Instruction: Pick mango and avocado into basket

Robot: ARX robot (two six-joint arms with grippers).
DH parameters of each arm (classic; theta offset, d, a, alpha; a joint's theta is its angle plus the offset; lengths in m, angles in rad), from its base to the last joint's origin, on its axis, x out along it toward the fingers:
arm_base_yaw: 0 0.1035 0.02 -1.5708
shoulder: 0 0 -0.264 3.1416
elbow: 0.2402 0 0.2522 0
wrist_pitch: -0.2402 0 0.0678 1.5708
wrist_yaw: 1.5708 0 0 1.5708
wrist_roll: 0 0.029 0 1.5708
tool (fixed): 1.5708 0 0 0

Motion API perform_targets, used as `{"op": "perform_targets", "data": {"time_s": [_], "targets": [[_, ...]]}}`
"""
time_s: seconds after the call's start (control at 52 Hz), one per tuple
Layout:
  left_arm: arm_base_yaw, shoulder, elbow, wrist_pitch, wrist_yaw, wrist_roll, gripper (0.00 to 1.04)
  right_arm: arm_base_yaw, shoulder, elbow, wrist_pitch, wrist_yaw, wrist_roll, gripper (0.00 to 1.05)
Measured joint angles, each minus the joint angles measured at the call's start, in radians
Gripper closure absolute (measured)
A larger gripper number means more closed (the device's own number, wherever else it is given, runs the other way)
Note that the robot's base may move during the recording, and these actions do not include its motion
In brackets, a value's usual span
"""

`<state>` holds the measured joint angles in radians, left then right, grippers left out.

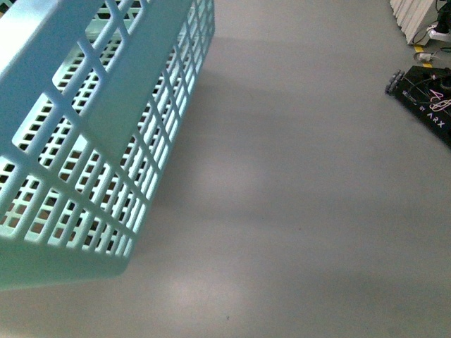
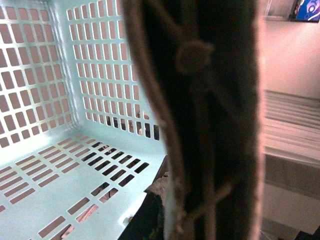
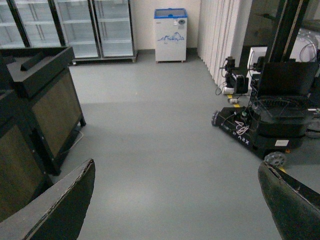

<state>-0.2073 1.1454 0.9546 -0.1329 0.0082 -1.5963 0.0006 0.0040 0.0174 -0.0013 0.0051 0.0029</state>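
Nearest, a blurred dark bar (image 2: 210,120) fills the left wrist view's centre, so whether the left gripper is open or closed cannot be told. Behind it the basket (image 2: 60,170) shows a fruitless slotted bottom. It sits tilted in the front view's upper left, likely lifted. The right gripper (image 3: 176,170) hangs spread wide, empty. The mango and avocado appear nowhere.

Basket (image 1: 134,84) at left, wheeled base (image 1: 426,98) far right.
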Motion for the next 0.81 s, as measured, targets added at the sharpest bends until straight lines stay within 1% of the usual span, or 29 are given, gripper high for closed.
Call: {"op": "perform_targets", "data": {"time_s": [0.115,0.365,0.808], "targets": [[-0.005,0.001,0.000,0.000,0.023,-0.011,1.00,0.000,0.000,0.000,0.000,0.000,0.000,0.09],[-0.001,0.001,0.000,0.000,-0.006,-0.008,1.00,0.000,0.000,0.000,0.000,-0.002,0.000,0.09],[0.000,0.001,0.000,0.000,-0.002,-0.003,1.00,0.000,-0.001,0.000,0.000,-0.006,0.000,0.09]]}}
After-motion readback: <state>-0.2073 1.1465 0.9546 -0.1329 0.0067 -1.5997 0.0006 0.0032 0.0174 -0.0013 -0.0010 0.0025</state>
